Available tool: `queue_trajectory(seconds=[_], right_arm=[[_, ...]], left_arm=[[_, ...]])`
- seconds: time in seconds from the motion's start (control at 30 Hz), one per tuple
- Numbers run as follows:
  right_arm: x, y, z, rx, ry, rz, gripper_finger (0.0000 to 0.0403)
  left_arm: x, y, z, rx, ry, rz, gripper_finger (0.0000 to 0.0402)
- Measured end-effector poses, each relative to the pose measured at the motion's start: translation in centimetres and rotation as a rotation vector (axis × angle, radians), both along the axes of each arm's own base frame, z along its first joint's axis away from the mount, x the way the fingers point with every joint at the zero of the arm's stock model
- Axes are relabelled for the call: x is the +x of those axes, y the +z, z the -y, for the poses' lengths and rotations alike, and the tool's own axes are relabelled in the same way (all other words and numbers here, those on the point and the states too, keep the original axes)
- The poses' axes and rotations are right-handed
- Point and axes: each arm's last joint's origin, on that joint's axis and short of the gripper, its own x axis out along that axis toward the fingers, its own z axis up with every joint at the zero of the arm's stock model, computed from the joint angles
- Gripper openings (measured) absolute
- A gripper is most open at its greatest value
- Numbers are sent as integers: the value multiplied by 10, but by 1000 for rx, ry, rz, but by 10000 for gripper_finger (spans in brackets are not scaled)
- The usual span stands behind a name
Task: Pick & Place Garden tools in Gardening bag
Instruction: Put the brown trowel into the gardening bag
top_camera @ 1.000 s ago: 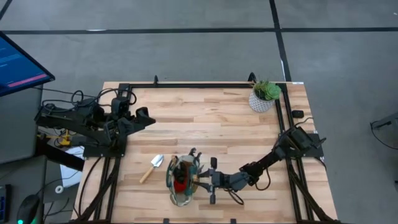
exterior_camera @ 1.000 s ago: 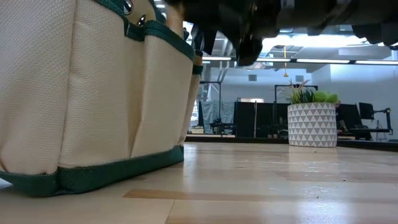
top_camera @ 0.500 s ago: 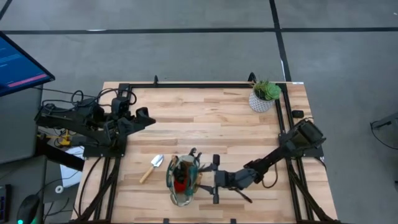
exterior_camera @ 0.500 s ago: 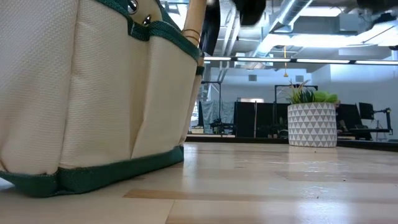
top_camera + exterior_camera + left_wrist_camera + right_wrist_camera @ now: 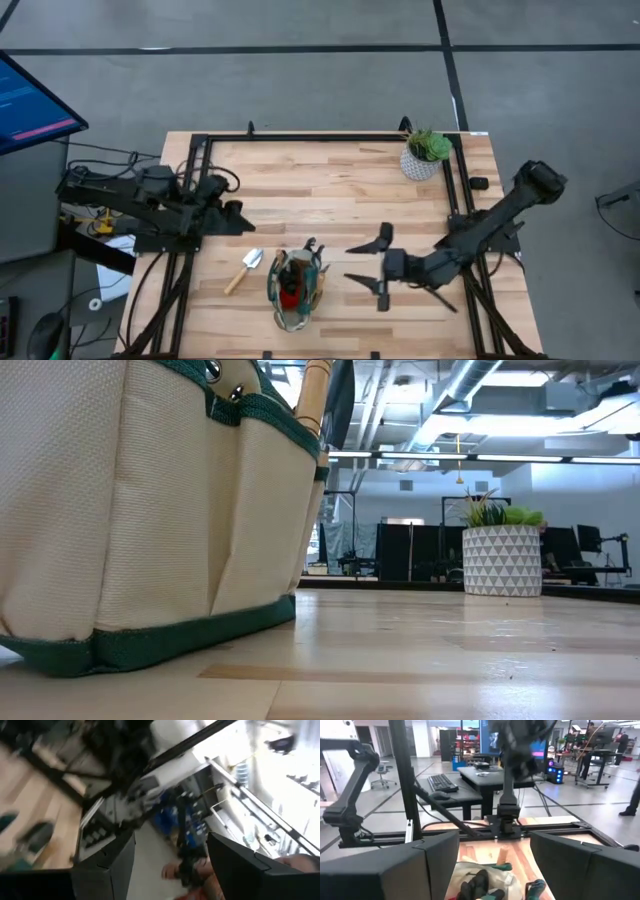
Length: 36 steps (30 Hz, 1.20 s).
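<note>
Right gripper hangs wide and empty beside the gardening bag; left gripper, part-open, hangs well clear of the last trowel.

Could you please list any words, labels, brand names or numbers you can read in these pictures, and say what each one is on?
None can be read.
The monitor beside the table shows coloured bands, too small to read.
The bag and the plant pot carry no lettering.

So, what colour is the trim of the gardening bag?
Dark green, around the gardening bag; best seen in the low view.
</note>
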Motion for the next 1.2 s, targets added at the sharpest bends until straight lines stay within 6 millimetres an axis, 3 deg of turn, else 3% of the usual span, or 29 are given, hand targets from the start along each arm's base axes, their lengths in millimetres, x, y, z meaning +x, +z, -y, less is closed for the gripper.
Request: queue_trajectory(seconds=[0.3, 0.5, 0.6, 0.83, 1.2], right_arm=[[-28, 19, 1, -12, -41, 2, 238], [-36, 15, -6, 15, -48, -32, 238], [-36, 10, -5, 57, -56, -64, 238], [-37, 1, -3, 128, -69, -122, 238], [-38, -2, -4, 135, -48, -152, 238]], left_arm=[[-10, -43, 16, -45, -139, -525, 218], [-25, -77, 18, -174, 29, -1016, 218], [-30, -88, 21, -185, 106, -1178, 218], [-25, -102, 41, -132, 169, -1294, 218], [-10, -132, 73, 167, 97, -1401, 218]])
